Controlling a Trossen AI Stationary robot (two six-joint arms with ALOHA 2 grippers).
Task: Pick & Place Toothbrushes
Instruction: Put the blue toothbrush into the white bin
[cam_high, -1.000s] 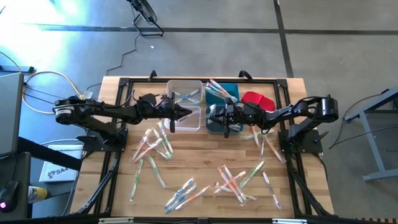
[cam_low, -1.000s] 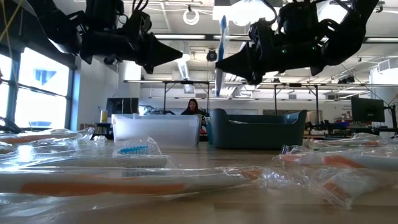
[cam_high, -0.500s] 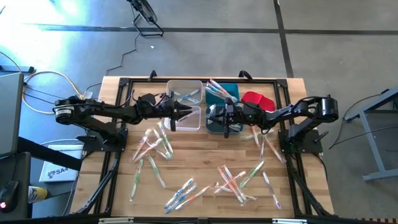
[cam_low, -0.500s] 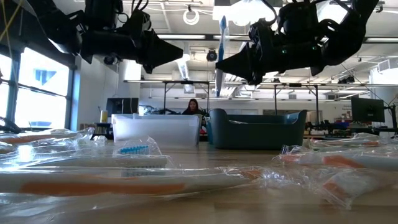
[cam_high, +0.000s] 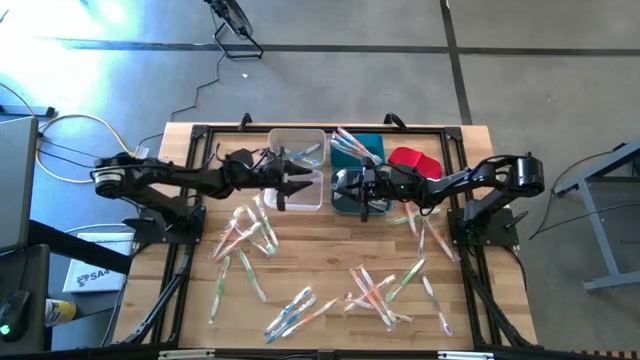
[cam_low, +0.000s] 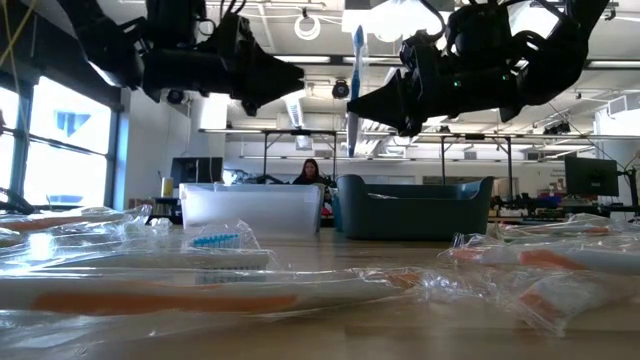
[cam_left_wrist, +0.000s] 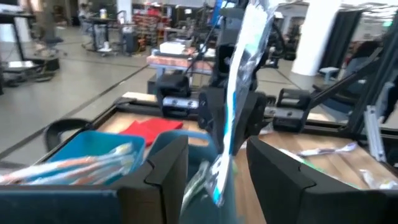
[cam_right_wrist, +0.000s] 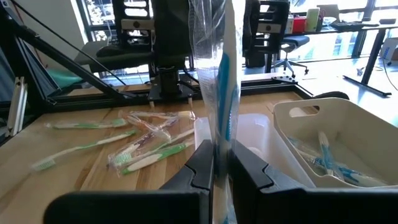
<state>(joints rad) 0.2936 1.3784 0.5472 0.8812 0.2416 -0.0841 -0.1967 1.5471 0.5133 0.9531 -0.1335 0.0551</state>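
Observation:
A blue toothbrush (cam_low: 357, 70) in a clear wrapper stands upright in the air above the bins, with my right gripper (cam_low: 358, 106) shut on it. My left gripper (cam_low: 296, 74) hangs level just left of it, open. In the left wrist view the toothbrush (cam_left_wrist: 239, 93) shows between that gripper's fingers, but the low view shows a gap between the fingertips and the toothbrush. Many wrapped toothbrushes (cam_high: 250, 235) (cam_high: 380, 285) lie loose on the wooden table. More toothbrushes (cam_right_wrist: 326, 163) lie in the clear bin. My right gripper pinches the wrapped toothbrush's handle (cam_right_wrist: 222, 138) between its two fingers, below its middle. The fingers come level from the table's right side and lie across the handle. The toothbrush stands upright, lifted clear, with wrapper hanging below the fingers.
Two clear bins (cam_high: 297, 148) (cam_high: 303, 196) and two teal bins (cam_high: 357, 150) (cam_high: 349, 203) stand at the far middle of the table. A red piece (cam_high: 415, 160) lies to their right. A person (cam_low: 310, 172) sits far behind the table.
My left gripper has opened its fingers and stayed close to where it was. My right gripper has kept still, and the toothbrush stays upright in it.

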